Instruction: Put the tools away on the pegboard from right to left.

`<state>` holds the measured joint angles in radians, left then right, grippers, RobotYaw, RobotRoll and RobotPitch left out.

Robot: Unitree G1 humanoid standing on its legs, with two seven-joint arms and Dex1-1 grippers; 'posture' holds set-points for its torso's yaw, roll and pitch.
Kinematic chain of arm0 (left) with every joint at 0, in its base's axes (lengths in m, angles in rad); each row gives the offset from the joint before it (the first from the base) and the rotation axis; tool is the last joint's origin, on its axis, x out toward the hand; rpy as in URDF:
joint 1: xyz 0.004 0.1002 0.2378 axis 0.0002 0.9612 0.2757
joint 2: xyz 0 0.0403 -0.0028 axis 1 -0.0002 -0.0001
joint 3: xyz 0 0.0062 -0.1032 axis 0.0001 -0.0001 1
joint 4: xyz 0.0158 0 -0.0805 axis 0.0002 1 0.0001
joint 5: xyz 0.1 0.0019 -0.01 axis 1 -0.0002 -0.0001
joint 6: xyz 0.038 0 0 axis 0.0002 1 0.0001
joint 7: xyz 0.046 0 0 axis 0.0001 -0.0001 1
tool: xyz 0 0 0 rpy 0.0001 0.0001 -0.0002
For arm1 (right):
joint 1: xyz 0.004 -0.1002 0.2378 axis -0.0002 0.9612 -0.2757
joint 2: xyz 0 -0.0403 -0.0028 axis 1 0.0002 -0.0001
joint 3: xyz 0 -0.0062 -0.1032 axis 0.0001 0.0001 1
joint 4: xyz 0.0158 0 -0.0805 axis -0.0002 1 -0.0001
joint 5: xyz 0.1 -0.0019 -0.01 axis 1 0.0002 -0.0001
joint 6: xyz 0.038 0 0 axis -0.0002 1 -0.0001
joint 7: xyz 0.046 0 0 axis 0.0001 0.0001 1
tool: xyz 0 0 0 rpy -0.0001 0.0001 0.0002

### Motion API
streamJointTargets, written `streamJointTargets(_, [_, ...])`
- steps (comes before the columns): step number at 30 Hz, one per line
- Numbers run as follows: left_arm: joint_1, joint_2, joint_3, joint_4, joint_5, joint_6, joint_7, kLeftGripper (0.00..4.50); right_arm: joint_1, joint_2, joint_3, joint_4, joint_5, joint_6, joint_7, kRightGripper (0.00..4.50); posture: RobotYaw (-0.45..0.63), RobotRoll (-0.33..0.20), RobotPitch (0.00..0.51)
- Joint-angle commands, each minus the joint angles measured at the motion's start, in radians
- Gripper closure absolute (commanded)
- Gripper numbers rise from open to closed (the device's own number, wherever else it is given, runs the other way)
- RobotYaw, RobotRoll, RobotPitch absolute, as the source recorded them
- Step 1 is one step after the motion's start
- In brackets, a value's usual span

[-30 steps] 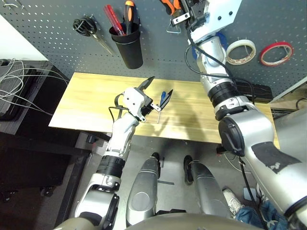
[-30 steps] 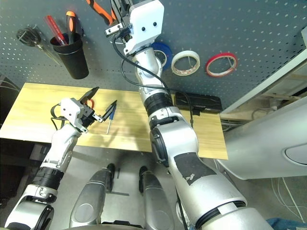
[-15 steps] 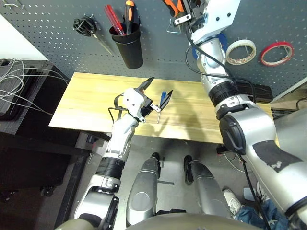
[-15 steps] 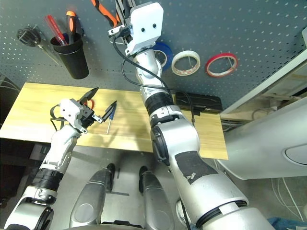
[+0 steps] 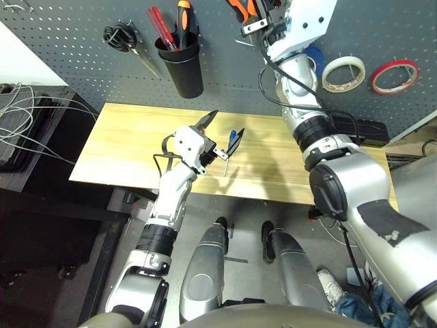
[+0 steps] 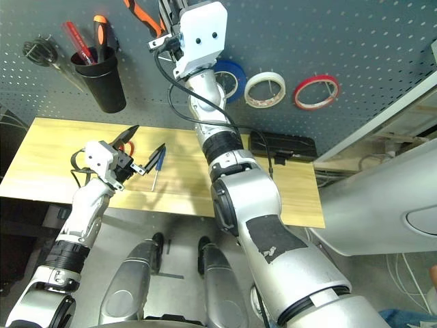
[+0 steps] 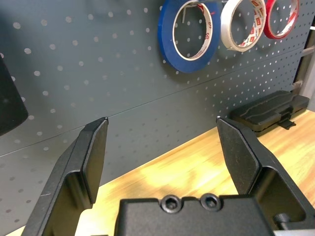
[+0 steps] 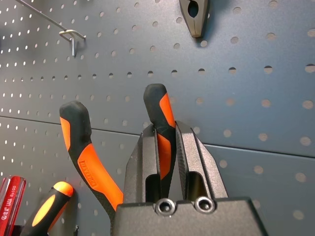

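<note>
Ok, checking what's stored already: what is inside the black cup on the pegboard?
The black cup holds a red-handled tool and an orange-and-black-handled tool; their tips are hidden inside.

The large dark grey perforated pegboard [image 5: 82,48] fills the frame's top, above the pale wooden table [image 5: 130,137]. The black plastic cup [image 5: 183,65] hangs upper left; the slim blue-handled screwdriver [image 5: 229,140] lies mid-table.

Right gripper [image 8: 166,147] fingers closed on one orange-and-black handle of pliers [image 8: 96,162], handle upright between black fingers [image 8: 142,162]. Second pliers handle free, angled away beside gripper. Pegboard [image 8: 256,128] dark grey, regular hole grid, directly behind gripper. Metal hook [image 8: 71,37] mounted on pegboard, well apart from pliers. Metal plier-nose tip [image 8: 195,17] against pegboard beyond gripped handle. Red handle [image 8: 11,199] and orange-and-black handle [image 8: 51,206] near free pliers handle; their holder not discernible.
</note>
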<state>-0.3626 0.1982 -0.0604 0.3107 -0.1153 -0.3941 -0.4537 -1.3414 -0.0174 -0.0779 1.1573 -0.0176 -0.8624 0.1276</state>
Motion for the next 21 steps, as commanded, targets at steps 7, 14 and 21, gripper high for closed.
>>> streamJointTargets(7, [0.028, -0.002, -0.005, -0.007, 0.013, 0.000, 0.002, 0.00, -0.026, 0.009, 0.004, -0.022, 0.000, -0.018, 0.001, 4.24, 0.19, 0.000, 0.297])
streamJointTargets(14, [0.029, -0.006, -0.005, -0.008, 0.014, 0.000, 0.007, 0.00, -0.014, 0.009, 0.004, 0.006, -0.008, -0.013, -0.018, 4.24, 0.20, 0.000, 0.302])
streamJointTargets(21, [0.040, -0.004, -0.005, -0.013, 0.015, 0.000, 0.008, 0.00, -0.001, 0.012, 0.011, 0.043, -0.024, 0.006, -0.064, 4.24, 0.20, 0.000, 0.304])
